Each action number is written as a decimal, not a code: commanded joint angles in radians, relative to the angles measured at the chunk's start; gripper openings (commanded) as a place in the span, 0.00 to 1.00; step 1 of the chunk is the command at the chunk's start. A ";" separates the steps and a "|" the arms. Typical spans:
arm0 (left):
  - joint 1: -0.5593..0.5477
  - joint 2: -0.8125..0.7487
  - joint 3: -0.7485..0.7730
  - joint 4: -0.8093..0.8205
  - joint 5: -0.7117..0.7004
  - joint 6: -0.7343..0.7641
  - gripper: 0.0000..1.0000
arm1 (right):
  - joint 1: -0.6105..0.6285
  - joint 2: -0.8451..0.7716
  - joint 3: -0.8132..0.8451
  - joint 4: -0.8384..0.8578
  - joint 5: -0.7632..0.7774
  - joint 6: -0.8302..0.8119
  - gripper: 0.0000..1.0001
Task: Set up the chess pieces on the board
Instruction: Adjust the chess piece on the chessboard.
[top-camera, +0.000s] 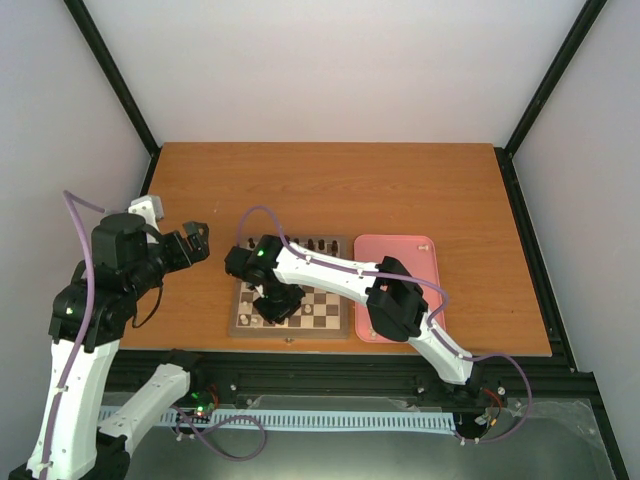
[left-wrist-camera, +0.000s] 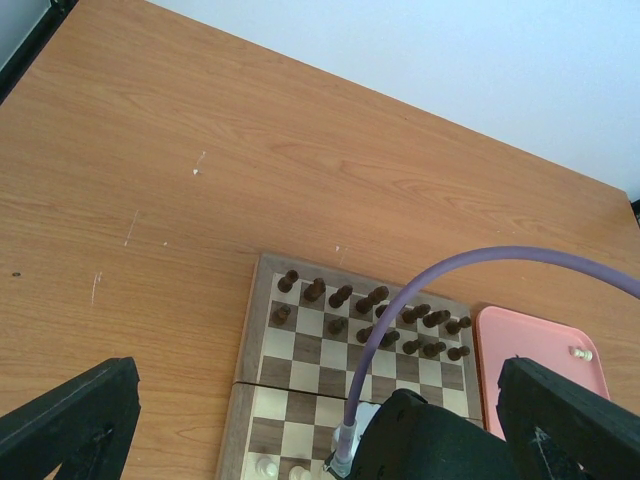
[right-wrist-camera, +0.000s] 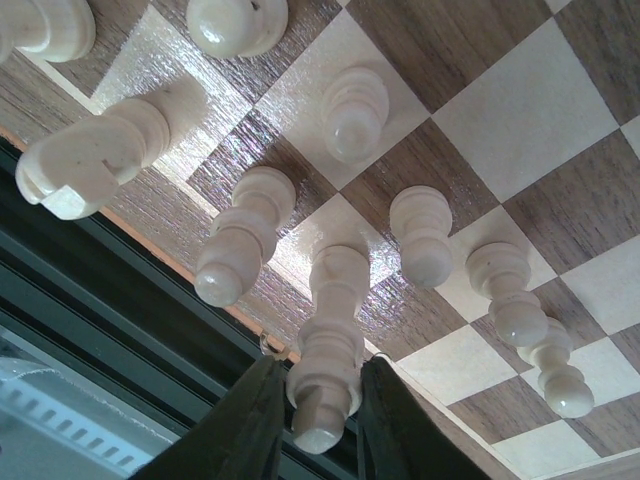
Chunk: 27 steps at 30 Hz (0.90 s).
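Cream chess piece (right-wrist-camera: 327, 350) upright on board (right-wrist-camera: 560, 110), top between right fingers (right-wrist-camera: 250, 430)

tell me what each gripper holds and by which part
Right gripper pinches a white piece by its top, on the board. Left gripper holds nothing.

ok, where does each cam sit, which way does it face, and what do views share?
Top external: high behind the robot, looking down on the table; left arm and right arm show.
Left wrist: raised left of the board, facing across it toward the pink tray; fingertips of the open left claw show.
Right wrist: low over the board's near edge, looking down; right claw grips one cream piece.
Shared: top and left wrist both see board, tray, dark chessmen.
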 joint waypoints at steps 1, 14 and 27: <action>0.006 -0.001 0.010 -0.006 -0.004 0.013 1.00 | 0.003 0.011 -0.006 0.008 0.009 0.004 0.24; 0.007 0.005 0.007 0.000 -0.001 0.015 1.00 | 0.003 0.001 -0.010 0.031 0.000 0.009 0.18; 0.007 0.006 -0.011 0.006 0.000 0.013 1.00 | 0.003 -0.020 -0.016 0.036 0.001 0.012 0.15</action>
